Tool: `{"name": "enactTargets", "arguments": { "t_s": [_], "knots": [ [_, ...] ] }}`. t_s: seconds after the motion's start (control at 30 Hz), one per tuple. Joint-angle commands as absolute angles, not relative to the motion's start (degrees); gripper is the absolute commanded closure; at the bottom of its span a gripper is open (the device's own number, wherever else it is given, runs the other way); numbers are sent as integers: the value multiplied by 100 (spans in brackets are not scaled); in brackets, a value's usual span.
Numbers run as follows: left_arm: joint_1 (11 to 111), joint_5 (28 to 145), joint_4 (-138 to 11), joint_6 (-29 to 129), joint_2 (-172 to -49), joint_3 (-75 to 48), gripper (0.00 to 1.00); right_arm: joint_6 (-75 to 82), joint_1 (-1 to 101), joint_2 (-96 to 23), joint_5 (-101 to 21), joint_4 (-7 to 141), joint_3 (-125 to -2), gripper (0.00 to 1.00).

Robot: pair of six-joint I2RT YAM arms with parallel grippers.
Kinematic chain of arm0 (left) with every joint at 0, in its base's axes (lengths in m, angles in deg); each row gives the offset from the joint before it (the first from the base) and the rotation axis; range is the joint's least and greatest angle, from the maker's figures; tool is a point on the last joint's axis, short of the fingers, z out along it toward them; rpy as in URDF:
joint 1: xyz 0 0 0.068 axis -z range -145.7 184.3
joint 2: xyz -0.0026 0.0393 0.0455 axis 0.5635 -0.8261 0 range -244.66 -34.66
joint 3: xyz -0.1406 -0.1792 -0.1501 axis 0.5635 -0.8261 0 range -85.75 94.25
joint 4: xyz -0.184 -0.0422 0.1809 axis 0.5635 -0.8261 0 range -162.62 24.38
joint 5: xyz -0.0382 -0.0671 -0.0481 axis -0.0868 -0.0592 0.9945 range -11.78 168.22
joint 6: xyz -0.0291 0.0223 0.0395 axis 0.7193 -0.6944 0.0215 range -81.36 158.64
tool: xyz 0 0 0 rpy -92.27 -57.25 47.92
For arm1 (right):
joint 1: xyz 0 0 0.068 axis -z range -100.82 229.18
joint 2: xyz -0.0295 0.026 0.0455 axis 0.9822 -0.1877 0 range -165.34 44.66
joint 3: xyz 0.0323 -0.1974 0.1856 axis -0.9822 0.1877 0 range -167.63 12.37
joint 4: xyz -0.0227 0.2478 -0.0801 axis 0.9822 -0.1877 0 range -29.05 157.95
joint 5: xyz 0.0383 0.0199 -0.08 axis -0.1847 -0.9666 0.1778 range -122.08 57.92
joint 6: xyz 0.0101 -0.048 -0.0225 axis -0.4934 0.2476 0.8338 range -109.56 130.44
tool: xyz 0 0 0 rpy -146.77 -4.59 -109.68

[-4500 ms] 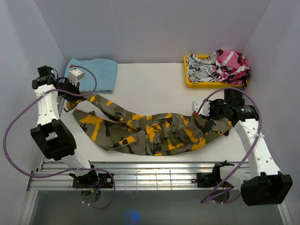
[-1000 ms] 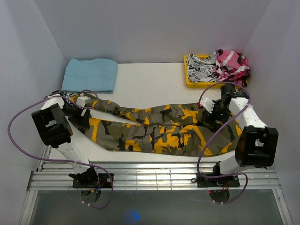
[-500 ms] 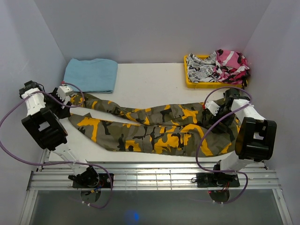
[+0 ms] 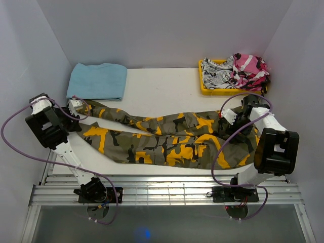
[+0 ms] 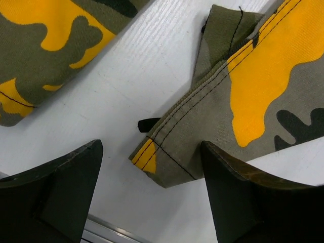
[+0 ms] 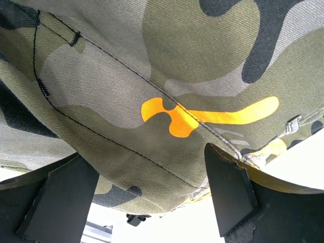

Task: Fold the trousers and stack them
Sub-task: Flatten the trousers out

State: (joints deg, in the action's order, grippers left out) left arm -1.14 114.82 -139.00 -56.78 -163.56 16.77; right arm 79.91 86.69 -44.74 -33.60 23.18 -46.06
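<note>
My left jaws stand wide open just over the tabletop [image 5: 126,86], and the stitched hem corner of one leg of the trousers [image 5: 253,86] lies flat between them, not yet pinched. My right jaws are also spread wide, at the waist end, with camouflage cloth [image 6: 167,76] filling the gap between them. I can't tell from that close view whether either side touches the fabric, but I'm clamping nothing. From above, the trousers [image 4: 167,139] lie stretched across the near half of the tabletop [image 4: 162,86], with the hems at my left arm and the waist at my right. The two legs are slightly apart, like a narrow V. I judge the garment is spread out and the first fold hasn't begun. Next, I think, I need to drop onto the hem on the left and the waistband on the right and close on the cloth at both ends. Then I'd carry one leg over the other so the seams line up, before halving the length. By my count there's one pair of trousers with two legs, and one folded blue cloth [image 4: 97,81] at the far left. There's also one yellow tray [image 4: 228,92] at the far right. It holds two other garments, a pink camouflage one [image 4: 249,70] and a black-and-white printed one [image 4: 215,73].
</note>
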Motion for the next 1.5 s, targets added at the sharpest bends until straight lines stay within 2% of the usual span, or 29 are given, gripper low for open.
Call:
{"name": "enactTargets", "arguments": {
  "t_s": [0.0, 0.07, 0.1, 0.17, 0.2, 0.23, 0.4, 0.47, 0.7, 0.8, 0.87, 0.9, 0.93, 0.97, 1.0, 1.03, 1.07, 1.2, 1.27, 1.3, 1.47],
  "knots": [
    [-95, 11611, -13664, -5585, -16140, 1375, 13, 8111, 8700, -4419, -3463, 2401, -4695, 15],
    [-86, 11584, -13620, -5462, -16140, 1225, 25, 8119, 8700, -4446, -3481, 2392, -4739, 15],
    [-86, 11610, -13620, -5418, -16105, 1207, 46, 8128, 8700, -4446, -3489, 2409, -4783, 15],
    [-112, 11724, -13724, -5339, -15982, 1163, 66, 8128, 8700, -4429, -3533, 2392, -4827, 15],
    [-147, 11968, -13777, -5339, -15747, 1137, 92, 8128, 8700, -4420, -3542, 2392, -4862, 15],
    [-217, 12084, -13787, -5295, -15605, 1093, 100, 8137, 8700, -4402, -3560, 2383, -4880, 15],
    [-385, 12305, -13839, -4174, -14261, 829, 100, 8190, 8718, -4226, -3612, 2427, -4889, 16],
    [-402, 11841, -13997, -3356, -13340, 899, 100, 8216, 8727, -4086, -3682, 2418, -4854, 16],
    [-885, 10199, -14277, -1361, -10694, -445, 100, 8435, 8736, -3656, -3911, 2348, -4713, 16],
    [-877, 9827, -14025, -473, -11198, -297, 100, 8559, 8736, -3698, -3833, 2374, -4739, 15],
    [-877, 9834, -13404, 248, -12855, 1, 100, 8463, 8744, -3883, -3771, 2392, -4896, 15],
    [-555, 9409, -12347, 808, -14271, 507, 93, 8288, 8762, -3901, -3727, 2322, -5132, 14],
    [-517, 9404, -12337, 814, -14285, 513, 93, 8286, 8762, -3866, -3701, 2313, -5135, 14],
    [-499, 9256, -12136, 823, -14590, 582, 79, 8295, 8762, -3831, -3683, 2304, -5126, 14],
    [-508, 9142, -12039, 866, -14706, 705, 71, 8321, 8797, -3796, -3657, 2295, -5135, 13],
    [-508, 9001, -11942, 849, -14794, 715, 66, 8339, 8841, -3709, -3622, 2295, -5117, 13],
    [-525, 8861, -11880, 832, -14830, 723, 55, 8348, 8928, -3664, -3621, 2295, -5161, 12],
    [-543, 9279, -11862, 472, -14157, 444, 42, 8401, 9253, -3637, -3910, 1919, -5573, 12],
    [-499, 9727, -11993, 94, -13786, 83, 42, 8340, 9403, -3707, -4043, 1497, -5732, 17],
    [-403, 10017, -12020, 24, -13471, -57, 43, 8322, 9430, -3725, -4113, 1391, -5732, 23],
    [-77, 10028, -11810, -153, -13265, -1200, 47, 8025, 9474, -3883, -4114, 1669, -5144, 37]
  ]
}}
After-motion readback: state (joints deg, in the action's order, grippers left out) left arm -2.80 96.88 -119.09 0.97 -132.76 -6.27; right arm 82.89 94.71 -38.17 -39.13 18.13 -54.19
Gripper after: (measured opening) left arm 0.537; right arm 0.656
